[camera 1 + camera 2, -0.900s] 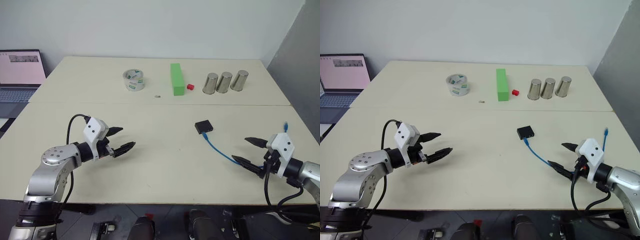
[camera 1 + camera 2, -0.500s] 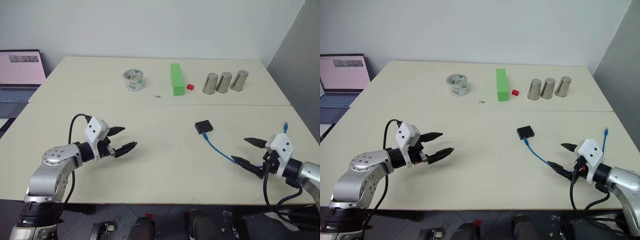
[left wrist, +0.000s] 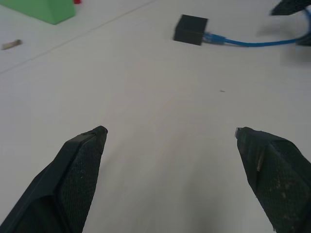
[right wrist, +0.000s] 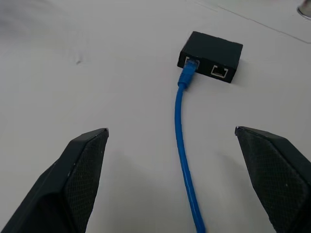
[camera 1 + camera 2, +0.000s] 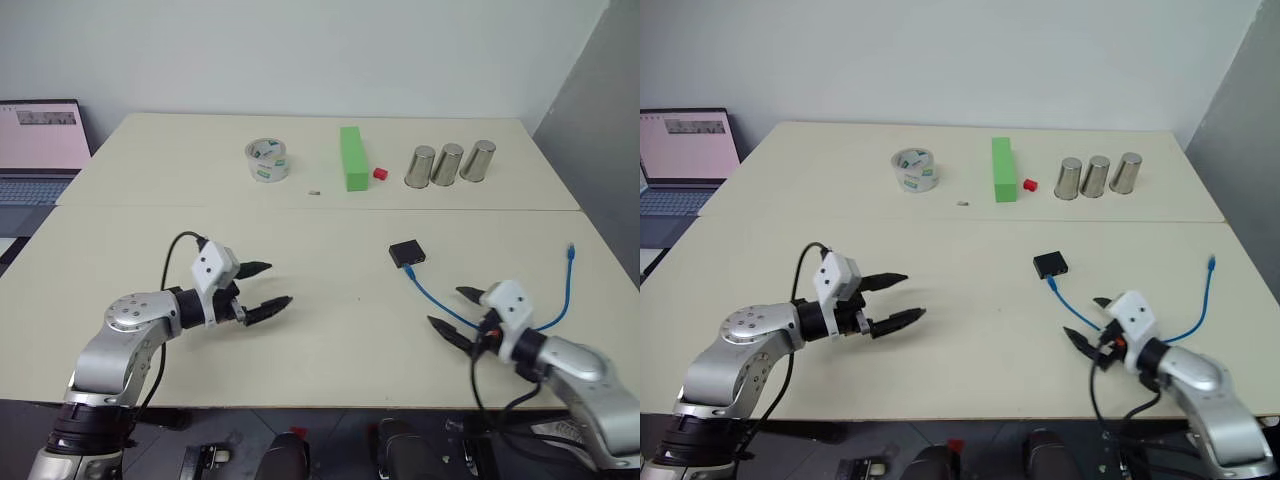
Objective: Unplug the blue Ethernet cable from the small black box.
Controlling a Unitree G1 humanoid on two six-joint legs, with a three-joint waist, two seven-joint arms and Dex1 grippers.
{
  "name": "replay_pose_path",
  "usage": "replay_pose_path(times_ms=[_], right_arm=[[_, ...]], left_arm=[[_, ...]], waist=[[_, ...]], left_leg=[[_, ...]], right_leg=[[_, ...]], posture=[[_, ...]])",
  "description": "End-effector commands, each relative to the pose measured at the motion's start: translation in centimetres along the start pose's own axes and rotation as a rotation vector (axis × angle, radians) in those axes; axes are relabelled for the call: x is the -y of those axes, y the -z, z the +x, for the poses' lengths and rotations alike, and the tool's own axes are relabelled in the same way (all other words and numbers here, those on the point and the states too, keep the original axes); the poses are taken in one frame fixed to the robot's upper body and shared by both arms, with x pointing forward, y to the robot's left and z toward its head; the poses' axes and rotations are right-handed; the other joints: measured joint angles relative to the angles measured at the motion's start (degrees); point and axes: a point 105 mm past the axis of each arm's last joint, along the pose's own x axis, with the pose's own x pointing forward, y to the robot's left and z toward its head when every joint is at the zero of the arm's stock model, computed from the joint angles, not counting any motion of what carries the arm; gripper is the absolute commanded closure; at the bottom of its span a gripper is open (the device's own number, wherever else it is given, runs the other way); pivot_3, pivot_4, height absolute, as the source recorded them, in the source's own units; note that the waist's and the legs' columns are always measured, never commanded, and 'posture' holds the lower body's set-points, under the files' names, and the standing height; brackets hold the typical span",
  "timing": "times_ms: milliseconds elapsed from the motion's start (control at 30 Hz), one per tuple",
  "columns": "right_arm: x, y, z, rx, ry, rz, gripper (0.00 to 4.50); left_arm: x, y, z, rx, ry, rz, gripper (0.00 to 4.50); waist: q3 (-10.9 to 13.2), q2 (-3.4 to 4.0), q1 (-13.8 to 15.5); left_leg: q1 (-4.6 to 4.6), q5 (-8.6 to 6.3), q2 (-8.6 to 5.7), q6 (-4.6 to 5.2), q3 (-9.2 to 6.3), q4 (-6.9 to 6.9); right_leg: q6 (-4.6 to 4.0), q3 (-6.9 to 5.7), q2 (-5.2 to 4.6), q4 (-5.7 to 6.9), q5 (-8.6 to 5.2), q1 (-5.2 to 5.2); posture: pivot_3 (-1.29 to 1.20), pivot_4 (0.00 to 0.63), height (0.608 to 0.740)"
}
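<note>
I see the box (image 4: 211,56) on the bench (image 5: 330,330), right of centre, with the cable (image 4: 184,145) plugged into one port. My right end effector (image 5: 458,313) hovers wide open over the cable; the left end effector (image 5: 265,286) is open too, well apart.

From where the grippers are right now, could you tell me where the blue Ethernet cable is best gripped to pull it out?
Grip the blue Ethernet cable at its plug, right where it enters the small black box. The cord is thin and limp, so a hold further back would only bend it. Come from the robot's side with the open right gripper, which already faces the port, one finger on each side of the cord.
</note>
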Motion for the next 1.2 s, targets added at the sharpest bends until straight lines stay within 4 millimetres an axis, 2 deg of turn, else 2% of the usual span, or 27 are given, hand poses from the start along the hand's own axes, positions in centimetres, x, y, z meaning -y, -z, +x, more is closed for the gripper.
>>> replay_pose_path(times_ms=[33, 133, 233, 333, 433, 533, 633, 867, 1000, 1033, 1100, 1200], right_arm=[[0.5, -0.8, 1.7, 0.041, 0.131, 0.049, 0.07], [-0.6, -0.9, 3.5, 0.061, 0.155, 0.097, 0.07], [-0.8, -1.0, 5.1, 0.076, 0.199, 0.106, 0.07], [-0.4, -1.0, 5.8, 0.073, 0.232, 0.114, 0.07], [0.8, -0.8, 6.8, 0.050, 0.292, 0.130, 0.07], [1.8, -0.6, 7.2, 0.023, 0.318, 0.194, 0.59], [1.9, -0.6, 7.3, 0.010, 0.296, 0.205, 1.48], [2.0, -0.5, 7.4, -0.040, 0.239, 0.092, 3.20], [1.7, -1.8, 7.2, -0.010, 0.177, -0.073, 4.22], [1.6, -2.1, 7.1, 0.000, 0.161, -0.111, 4.39], [1.1, -2.9, 7.0, 0.037, 0.112, -0.225, 4.40], [-0.3, -4.7, 6.7, 0.144, -0.003, -0.506, 4.40]], left_arm=[[0.9, -1.5, 0.5, 0.036, 0.062, 0.056, 0.00], [1.1, -2.0, 1.1, 0.045, 0.087, 0.072, 0.00], [1.2, -2.4, 1.6, 0.058, 0.099, 0.076, 0.00], [1.2, -2.5, 1.7, 0.063, 0.105, 0.076, 0.00], [1.1, -2.4, 1.9, 0.064, 0.104, 0.076, 0.00], [1.2, -2.4, 2.0, 0.071, 0.104, 0.072, 0.00], [1.1, -2.3, 2.0, 0.081, 0.092, 0.068, 0.00], [0.9, -2.0, 2.1, 0.088, 0.076, 0.051, 0.00], [0.5, -1.8, 2.2, 0.098, 0.059, 0.019, 0.00], [0.4, -1.8, 2.2, 0.106, 0.055, 0.008, 0.00], [0.1, -1.9, 2.3, 0.132, 0.045, -0.055, 0.00], [0.3, -2.9, 2.3, 0.216, 0.107, -0.258, 0.00]], waist=[[0.0, 0.01, 0.0], [0.0, 0.01, 0.0], [0.0, 0.01, 0.0], [0.0, 0.01, -0.1], [0.0, 0.01, -0.1], [0.0, 0.01, -0.1], [0.0, 0.01, 0.0], [0.0, 0.01, 0.0], [0.0, 0.01, 0.0], [0.0, 0.01, 0.0], [0.0, 0.01, 0.0], [0.0, 0.01, -0.2]], left_leg=[[0.00, 0.00, 0.01, 0.00, 0.01, 0.00], [0.01, 0.00, 0.02, 0.00, -0.03, 0.00], [0.00, 0.00, 0.01, 0.00, -0.02, 0.00], [0.00, 0.00, 0.00, 0.00, 0.04, 0.00], [0.02, 0.00, 0.00, 0.00, 0.03, -0.01], [0.04, 0.00, 0.00, 0.00, 0.02, 0.01], [0.04, 0.00, 0.00, 0.00, 0.00, 0.01], [0.02, 0.00, -0.02, 0.00, 0.00, 0.01], [0.02, 0.00, -0.04, 0.00, -0.01, 0.01], [0.02, 0.00, -0.04, 0.00, 0.00, 0.01], [0.00, 0.00, -0.04, 0.01, 0.00, 0.01], [-0.02, 0.00, -0.03, 0.01, 0.00, 0.00]], right_leg=[[0.00, 0.00, 0.00, 0.01, 0.00, 0.00], [-0.01, -0.03, 0.02, 0.03, 0.00, -0.01], [-0.01, -0.02, 0.02, 0.02, 0.00, -0.01], [0.00, 0.03, 0.01, -0.01, 0.00, -0.02], [0.00, 0.02, 0.01, 0.00, 0.00, -0.02], [-0.01, 0.01, 0.02, 0.07, 0.01, -0.01], [-0.01, 0.00, 0.02, 0.06, 0.01, -0.01], [-0.01, 0.00, 0.00, 0.03, 0.02, 0.00], [-0.01, -0.01, 0.00, 0.02, 0.01, 0.01], [-0.01, -0.01, -0.01, 0.02, 0.01, 0.01], [0.00, -0.01, -0.01, -0.01, 0.01, 0.00], [0.00, -0.02, 0.00, 0.00, 0.01, -0.03]], posture=[[0.00, 0.150, 0.740], [0.00, 0.150, 0.740], [0.00, 0.150, 0.740], [0.00, 0.150, 0.740], [0.00, 0.150, 0.740], [0.00, 0.150, 0.740], [0.00, 0.150, 0.740], [0.00, 0.150, 0.740], [0.00, 0.150, 0.740], [0.00, 0.150, 0.740], [0.00, 0.150, 0.740], [0.00, 0.150, 0.740]])
